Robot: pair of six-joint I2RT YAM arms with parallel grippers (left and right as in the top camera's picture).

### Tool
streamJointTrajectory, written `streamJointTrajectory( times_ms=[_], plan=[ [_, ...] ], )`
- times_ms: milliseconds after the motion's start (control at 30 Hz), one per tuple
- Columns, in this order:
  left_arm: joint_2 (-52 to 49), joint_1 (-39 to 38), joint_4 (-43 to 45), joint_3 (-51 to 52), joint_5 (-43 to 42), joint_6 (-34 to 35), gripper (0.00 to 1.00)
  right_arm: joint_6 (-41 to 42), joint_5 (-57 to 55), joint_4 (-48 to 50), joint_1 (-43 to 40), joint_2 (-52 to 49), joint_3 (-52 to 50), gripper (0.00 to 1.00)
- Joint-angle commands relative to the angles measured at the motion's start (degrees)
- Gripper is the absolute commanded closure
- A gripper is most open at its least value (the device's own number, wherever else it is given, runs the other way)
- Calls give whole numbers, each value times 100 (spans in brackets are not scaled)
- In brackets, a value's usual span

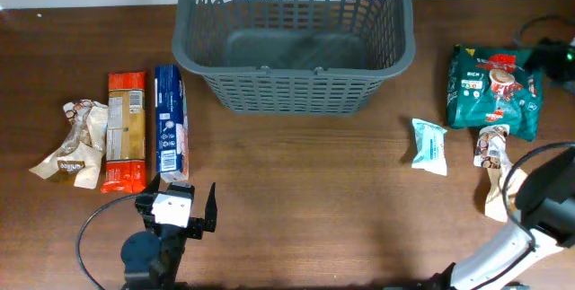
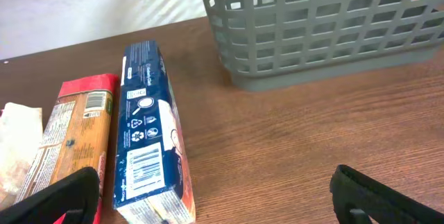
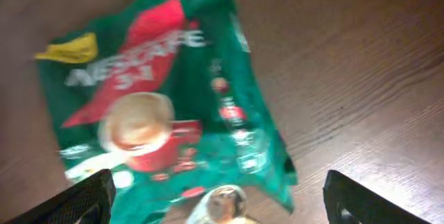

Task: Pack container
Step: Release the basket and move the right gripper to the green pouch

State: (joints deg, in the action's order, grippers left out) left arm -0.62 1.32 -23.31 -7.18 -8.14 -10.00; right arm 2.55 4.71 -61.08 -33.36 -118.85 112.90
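The container, a large dark grey lattice basket (image 1: 292, 79), stands at the back centre and looks empty; its slotted wall also shows in the left wrist view (image 2: 326, 30). My left gripper (image 2: 222, 207) is open and empty, above the table just in front of a blue box (image 2: 149, 148). My right gripper (image 3: 222, 207) is open and empty, above a green Nescafe bag and beyond a small brown-and-white sachet (image 3: 222, 207). In the overhead view the left gripper (image 1: 180, 202) sits front left, and the right arm (image 1: 546, 198) is at the front right.
On the left lie a crumpled beige packet (image 1: 74, 142), an orange-red pack (image 1: 126, 133) and the blue box (image 1: 171, 121). On the right lie the green bag (image 1: 494, 88), a pale blue packet (image 1: 429, 145) and the sachet (image 1: 491, 146). A black cable loops beside the left arm (image 1: 90, 236).
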Motion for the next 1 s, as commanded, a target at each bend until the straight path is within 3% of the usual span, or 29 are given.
streamJointTrajectory(
  times_ms=[0, 300, 567, 600, 633, 667, 700, 800, 967],
  plan=[
    [28, 33, -2, 24, 24, 11, 1, -389, 520, 286, -393, -227, -444, 7],
    [28, 33, -2, 24, 24, 11, 1, -1683, 2140, 627, -581, -964, -1316, 4],
    [28, 33, -2, 24, 24, 11, 1, -1545, 2100, 968, -129, -1528, -1316, 4],
    [28, 33, -4, 24, 24, 11, 1, -1502, 2076, 1036, -76, -1537, -1316, 10],
    [28, 33, -4, 24, 24, 11, 1, -1333, 2009, 1121, -61, -1537, -1316, 48],
    [28, 33, -2, 24, 24, 11, 1, -1237, 2006, 1156, -61, -1537, -1316, 79],
    [28, 33, -2, 24, 24, 11, 1, -986, 2013, 1209, -81, -1537, -1314, 97],
    [28, 33, -2, 24, 24, 11, 1, -376, 2050, 1222, -175, -1534, -1294, 97],
    [28, 33, -2, 24, 24, 11, 1, -140, 3018, 1226, -387, -1207, -1255, 96]
  ],
)
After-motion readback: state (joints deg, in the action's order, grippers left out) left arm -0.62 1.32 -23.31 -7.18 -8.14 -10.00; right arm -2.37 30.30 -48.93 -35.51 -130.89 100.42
